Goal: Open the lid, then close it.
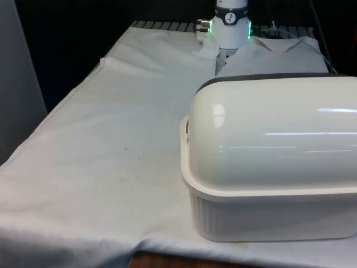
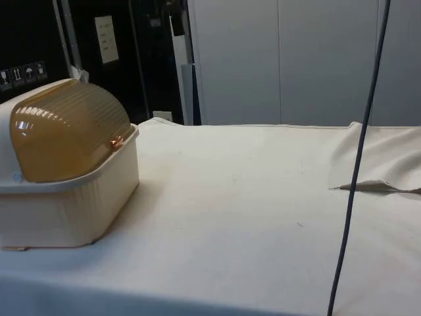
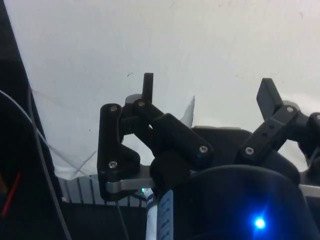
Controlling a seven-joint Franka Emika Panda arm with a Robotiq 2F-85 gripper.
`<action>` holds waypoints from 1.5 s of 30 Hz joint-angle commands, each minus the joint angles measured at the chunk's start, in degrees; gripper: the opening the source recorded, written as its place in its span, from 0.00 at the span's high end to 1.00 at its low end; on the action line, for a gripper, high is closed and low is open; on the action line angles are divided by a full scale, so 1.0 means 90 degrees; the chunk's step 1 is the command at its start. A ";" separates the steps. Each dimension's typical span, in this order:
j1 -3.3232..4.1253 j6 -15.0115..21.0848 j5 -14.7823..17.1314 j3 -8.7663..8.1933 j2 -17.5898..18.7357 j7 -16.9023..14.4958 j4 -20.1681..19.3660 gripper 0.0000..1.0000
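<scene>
The tabletop, under its white cloth, is the biggest thing here. On it stands the bread box, at about 4 o'clock in the front view and at about 9 o'clock in the side view. Its cream base is ribbed, and its back turns to the front camera. The lid, a rounded amber roll cover, is down and closed over the base; the opening faces right in the side view. A dark cable hangs in front of the side camera at about 3 o'clock.

The gripper appears in the wrist view, above the bare cloth, with its two fingers spread wide and nothing between them. It is well apart from the bread box.

I judge that the task is not yet begun. The risk is this: the lid is smooth and curved, so a finger can slip off its edge. Also, the box seems light, so a sideways push may slide the whole box on the cloth instead of rolling the lid open.
</scene>
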 commanded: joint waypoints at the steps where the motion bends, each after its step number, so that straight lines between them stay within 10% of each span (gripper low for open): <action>1: 0.0032 0.0045 -0.0083 0.0019 0.0006 0.0089 0.0000 0.00; 20: 0.0045 0.0630 -0.0528 0.0427 0.0032 0.0490 -0.0325 0.00; 45: 0.0070 0.2470 -0.0637 0.0579 -0.0095 0.0592 -0.1579 0.00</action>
